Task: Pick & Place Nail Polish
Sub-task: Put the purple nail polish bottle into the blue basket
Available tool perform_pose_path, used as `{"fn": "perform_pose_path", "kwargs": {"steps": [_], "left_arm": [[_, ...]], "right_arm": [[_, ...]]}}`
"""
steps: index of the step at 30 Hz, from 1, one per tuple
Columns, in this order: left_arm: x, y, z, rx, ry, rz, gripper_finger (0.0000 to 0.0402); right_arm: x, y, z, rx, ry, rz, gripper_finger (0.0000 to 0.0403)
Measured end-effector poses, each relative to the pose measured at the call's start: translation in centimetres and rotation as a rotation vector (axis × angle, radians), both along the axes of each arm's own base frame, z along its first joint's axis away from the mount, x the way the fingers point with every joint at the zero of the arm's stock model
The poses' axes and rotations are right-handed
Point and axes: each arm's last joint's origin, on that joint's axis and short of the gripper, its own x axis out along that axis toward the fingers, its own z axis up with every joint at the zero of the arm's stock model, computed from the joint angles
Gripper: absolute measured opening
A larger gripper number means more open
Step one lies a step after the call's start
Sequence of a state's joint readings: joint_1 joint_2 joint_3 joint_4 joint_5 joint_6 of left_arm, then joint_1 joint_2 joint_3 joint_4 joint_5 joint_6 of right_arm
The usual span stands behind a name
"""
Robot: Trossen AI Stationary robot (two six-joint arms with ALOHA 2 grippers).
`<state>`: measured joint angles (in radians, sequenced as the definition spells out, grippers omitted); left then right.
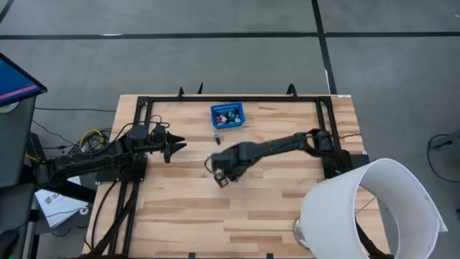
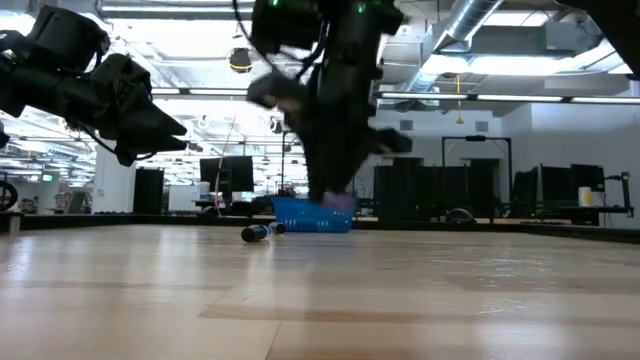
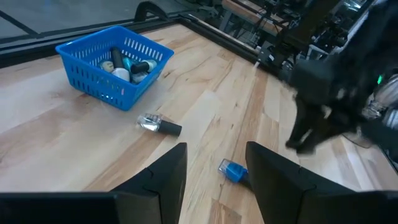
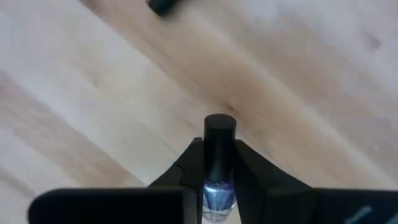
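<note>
Right gripper (image 4: 214, 163) — clamped on purple nail polish bottle (image 4: 217, 186) — above table (image 4: 93, 93)

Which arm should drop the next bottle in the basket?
Right. Its gripper is already shut on a purple bottle, over mid-table just short of the blue basket. The left gripper hangs open and empty near the table's left side.

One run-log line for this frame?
right tool: shut on purple-blue nail polish bottle, above table | left tool: open, waiting | blue basket: holds bottles
</note>
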<state>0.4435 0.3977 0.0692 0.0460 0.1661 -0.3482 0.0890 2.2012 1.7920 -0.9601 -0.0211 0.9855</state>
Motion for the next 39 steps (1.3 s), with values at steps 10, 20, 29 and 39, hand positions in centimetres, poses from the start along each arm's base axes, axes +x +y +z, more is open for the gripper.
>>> {"fn": "perform_pose_path", "kwargs": {"steps": [10,20,29,39], "left_arm": [[0.0,0.0,0.0,0.000,-0.001,0.000,0.0159],[0.0,0.0,0.0,0.000,0.000,0.000,0.0159],[0.0,0.0,0.0,0.000,0.000,0.000,0.0159],[0.0,0.0,0.0,0.001,0.004,0.000,0.0159]], "right_arm": [[-1.3,-12.3,4.8,-0.134,-0.140,-0.126,0.0045],[-3.4,-21.5,5.1,-0.191,-0.203,-0.244,0.0045],[-4.2,-25.1,5.0,-0.207,-0.261,-0.312,0.0046],[-4.2,-25.8,2.4,-0.196,-0.179,-0.303,0.0046]]}}
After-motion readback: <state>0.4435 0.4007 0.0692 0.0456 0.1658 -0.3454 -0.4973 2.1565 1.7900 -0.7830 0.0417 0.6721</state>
